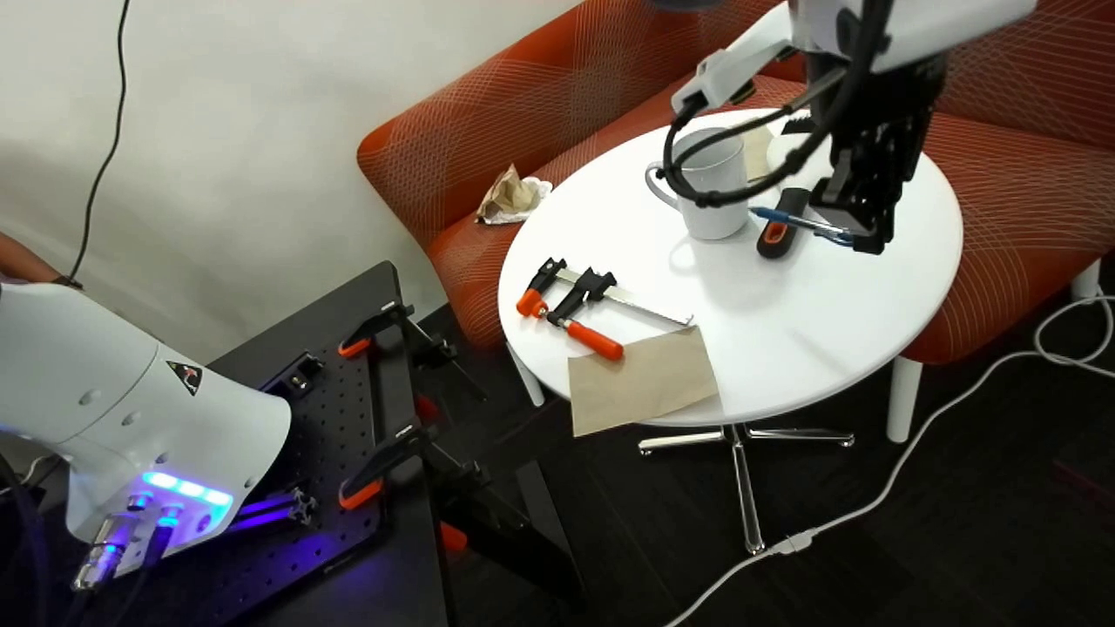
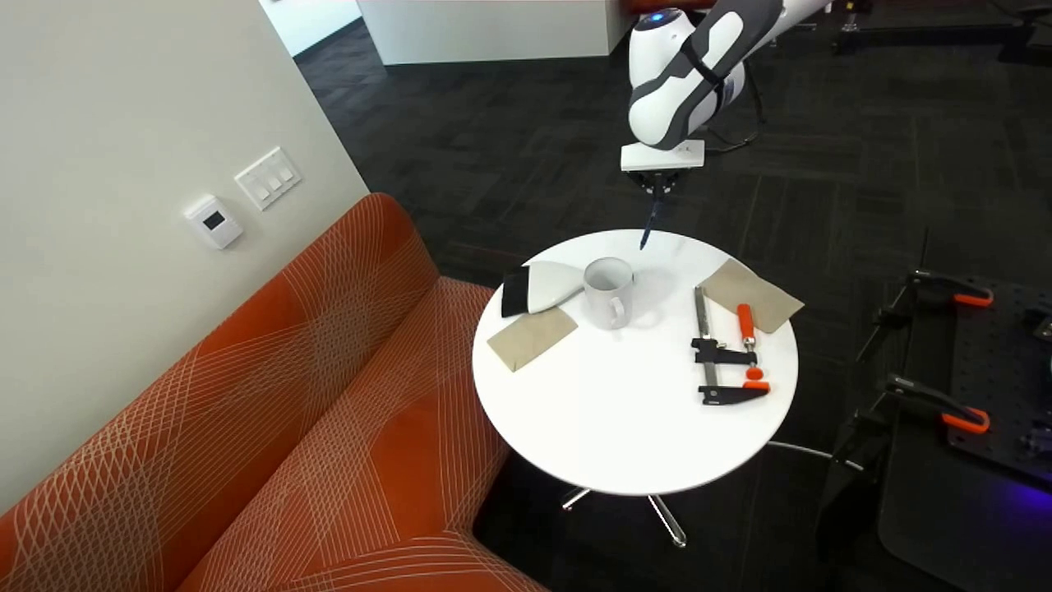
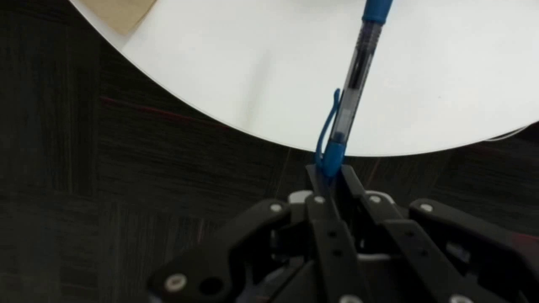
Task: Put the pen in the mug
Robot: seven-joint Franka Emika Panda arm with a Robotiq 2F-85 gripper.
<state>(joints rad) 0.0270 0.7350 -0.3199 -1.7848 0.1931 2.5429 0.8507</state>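
The pen, thin with blue ends and a clear barrel (image 3: 353, 90), is held by one end in my gripper (image 3: 331, 170). In an exterior view the gripper (image 1: 871, 233) is above the table, and the pen (image 1: 819, 228) points toward the mug. In an exterior view the gripper (image 2: 657, 185) is beyond the table's far edge, and the pen (image 2: 651, 224) slants down over that edge, apart from the mug. The white mug (image 1: 719, 218) stands upright on the table, partly behind the arm's cables; it also shows in an exterior view (image 2: 608, 306). The mug is outside the wrist view.
A round white table (image 2: 608, 427) bears a clamp with a red handle (image 1: 596, 340) and brown paper (image 1: 640, 387). An orange-and-black tool handle (image 1: 775, 239) lies beside the mug. Another brown paper (image 2: 532, 337) lies near the mug. A red sofa (image 2: 329, 411) borders the table.
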